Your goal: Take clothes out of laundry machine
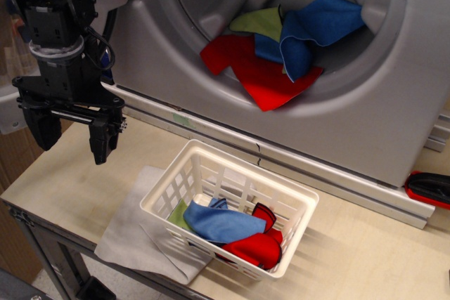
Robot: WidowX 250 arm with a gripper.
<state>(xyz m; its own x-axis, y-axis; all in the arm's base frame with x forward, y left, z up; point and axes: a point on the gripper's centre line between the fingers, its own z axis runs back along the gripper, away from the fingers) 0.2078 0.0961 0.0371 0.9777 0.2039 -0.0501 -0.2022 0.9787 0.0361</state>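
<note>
The grey laundry machine (pixel 365 124) fills the back, its round drum opening facing me. In the drum lie a red cloth (pixel 264 75), a blue cloth (pixel 313 29) and a light green cloth (pixel 259 22), the red one hanging over the drum's lower lip. My gripper (pixel 74 144) hangs at the left, above the table and left of the white basket (pixel 232 173). Its two black fingers are apart and hold nothing. The basket holds a blue cloth (pixel 221 221), a red cloth (pixel 254 247) and a bit of green cloth (pixel 178 214).
A flat grey mat (pixel 130 233) lies under the basket's left side on the wooden table (pixel 365 258). A red and black object (pixel 429 187) sits at the right edge by the machine's base. The table's front edge runs close by the mat.
</note>
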